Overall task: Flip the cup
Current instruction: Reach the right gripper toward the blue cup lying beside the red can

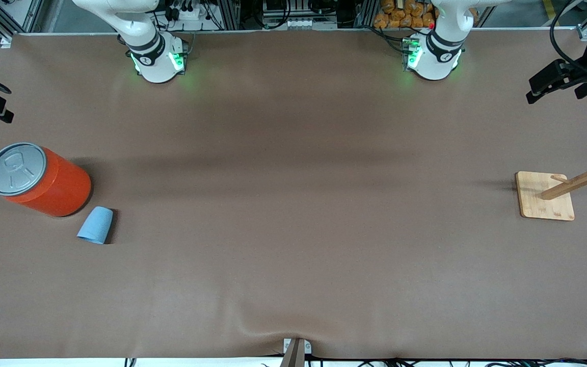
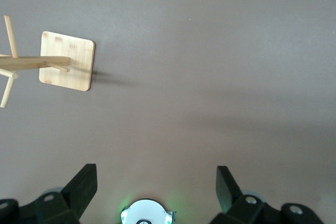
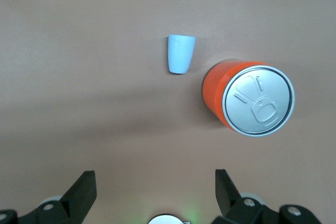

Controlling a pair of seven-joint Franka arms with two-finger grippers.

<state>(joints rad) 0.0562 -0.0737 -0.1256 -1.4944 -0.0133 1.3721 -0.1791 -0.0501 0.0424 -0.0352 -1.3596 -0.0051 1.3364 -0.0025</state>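
The cup [image 1: 96,225] is small and light blue. It lies on its side on the brown table, close beside the orange can and nearer to the front camera, with its wide rim toward that camera. The right wrist view shows the cup [image 3: 180,54] from above, well clear of my right gripper [image 3: 154,177]. That gripper is open and empty, high over its own end of the table. My left gripper [image 2: 156,174] is open and empty too, high over the left arm's end. Both grippers show in the front view.
A large orange can [image 1: 44,178] with a grey lid [image 3: 257,100] stands at the right arm's end. A wooden rack on a square base [image 1: 545,196] [image 2: 67,60] stands at the left arm's end. My black grippers hang at both table ends.
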